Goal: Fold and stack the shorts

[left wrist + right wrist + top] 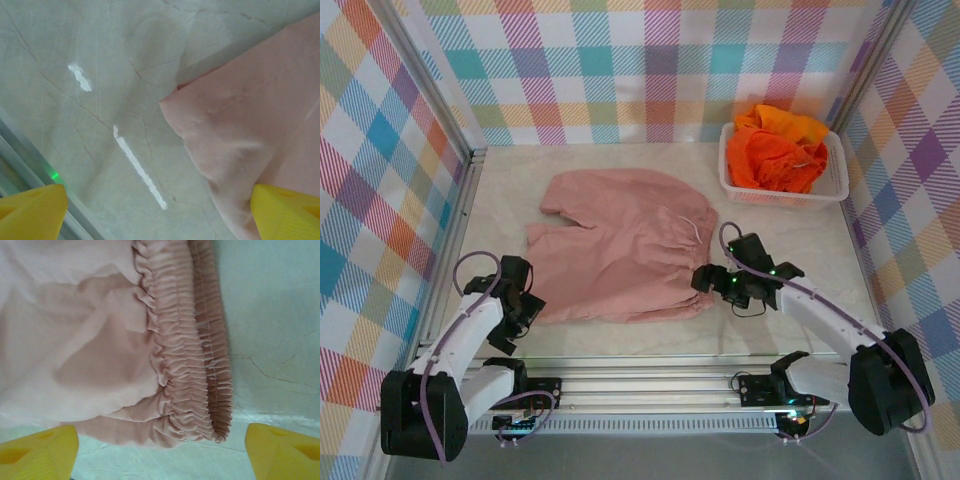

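We see the pink shorts (620, 245) spread flat mid-table: soft matte cloth w/ shallow creases, legs to the left, waist to the right. The waistband (192, 340) is gathered elastic, w/ tight ribbed puckers in parallel rows. Its near end curls round at the near-right corner of the cloth. A thin white drawstring (698, 228) loops at the waist.

The left gripper (528, 312) sits at the shorts' near-left corner, jaws wide and holding nothing. In its wrist view the yellow fingertips (30, 210) stand far apart. One is over bare table and the other is at the cloth's edge; we can't tell if that one touches. The hem corner btwn them is rounded and a bit puffed.

The right gripper (704, 280) is at the waist's near end, also spread wide w/ nothing gripped. Its yellow tips (282, 450) flank the waistband end.

The table (770, 330) is a pale marble-look top w/ fine dark veins, glossy enough to show white glints. At far right is a white plastic lattice basket (832, 190), rectangular, holding the orange shorts (780, 150). These are a bright crumpled heap rising above the rim, well apart from both arms.

Pastel check walls (620, 60) close in the left, far and right sides, w/ aluminium posts at the corners. A ribbed aluminium rail (650, 385) runs along the near edge and carries both arm bases. The pink pair lies btwn the two grippers.
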`<state>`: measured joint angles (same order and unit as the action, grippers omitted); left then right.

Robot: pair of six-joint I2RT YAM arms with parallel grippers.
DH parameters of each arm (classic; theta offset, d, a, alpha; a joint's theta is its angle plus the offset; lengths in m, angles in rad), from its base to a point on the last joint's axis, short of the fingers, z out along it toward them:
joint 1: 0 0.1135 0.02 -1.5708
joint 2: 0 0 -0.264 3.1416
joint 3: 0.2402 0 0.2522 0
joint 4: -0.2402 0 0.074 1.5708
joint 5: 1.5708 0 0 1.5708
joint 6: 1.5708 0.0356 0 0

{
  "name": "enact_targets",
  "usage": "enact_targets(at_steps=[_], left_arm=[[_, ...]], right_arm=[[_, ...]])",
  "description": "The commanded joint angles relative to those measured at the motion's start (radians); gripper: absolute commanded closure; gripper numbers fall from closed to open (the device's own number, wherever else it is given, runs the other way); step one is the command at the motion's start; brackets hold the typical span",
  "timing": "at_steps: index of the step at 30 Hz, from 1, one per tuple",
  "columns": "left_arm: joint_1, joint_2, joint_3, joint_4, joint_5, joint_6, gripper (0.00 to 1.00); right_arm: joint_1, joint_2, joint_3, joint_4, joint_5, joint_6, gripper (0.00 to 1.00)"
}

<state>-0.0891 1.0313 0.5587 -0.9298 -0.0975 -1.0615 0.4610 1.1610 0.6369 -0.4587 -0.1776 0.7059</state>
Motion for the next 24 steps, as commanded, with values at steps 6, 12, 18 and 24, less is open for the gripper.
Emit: enact_targets(at_steps=[6, 12, 18, 24], left_arm=[[0.006, 0.064, -0.02, 0.17, -0.017, 0.011, 0.29], [0.006, 0.093, -0.033, 0.251, 0.013, 0.012, 0.49], [0.006, 0.111, -0.02, 0.269, 0.018, 0.023, 0.7], [0.006, 0.092, 0.005, 0.266, 0.016, 0.042, 0.91]], right_arm=[[-0.004, 0.075, -0.008, 0.023, -0.049, 0.06, 0.21], [-0.004, 0.116, -0.012, 0.032, -0.04, 0.069, 0.25], [-0.004, 0.169, -0.012, 0.072, -0.042, 0.079, 0.29], [-0.004, 0.22, 0.005, 0.1, -0.048, 0.092, 0.36]])
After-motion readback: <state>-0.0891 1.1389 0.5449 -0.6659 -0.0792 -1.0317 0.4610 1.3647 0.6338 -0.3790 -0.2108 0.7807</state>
